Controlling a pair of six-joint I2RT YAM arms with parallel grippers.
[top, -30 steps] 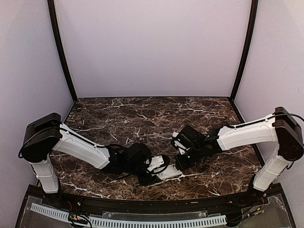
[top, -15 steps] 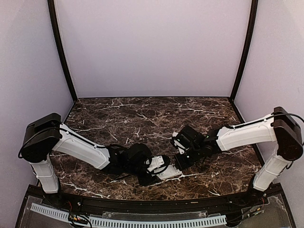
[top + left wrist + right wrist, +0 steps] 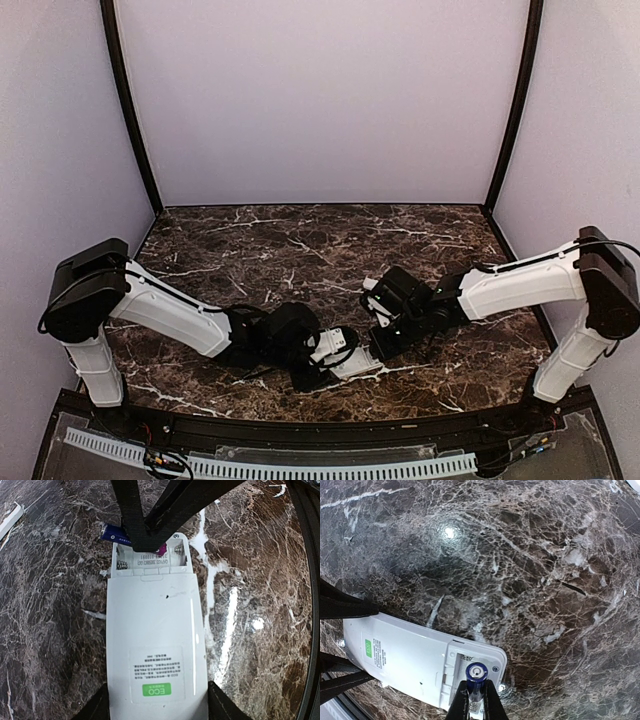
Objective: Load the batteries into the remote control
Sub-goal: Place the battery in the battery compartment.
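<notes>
Holding | left gripper (image 3: 158, 706): closed on both sides of the remote control (image 3: 155, 630), back side up; right gripper (image 3: 476, 703): pinched tight on a battery (image 3: 476, 672), just over the remote's open slot (image 3: 150, 562)

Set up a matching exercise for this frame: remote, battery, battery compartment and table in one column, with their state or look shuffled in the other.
Things
1. remote control
2. battery
3. battery compartment
4. table

States
a. dark veined marble
b. pinched by the right gripper
c. open, cover off
d. back side up, clamped by the left gripper

Pairs: 1-d, 2-b, 3-c, 4-a
</notes>
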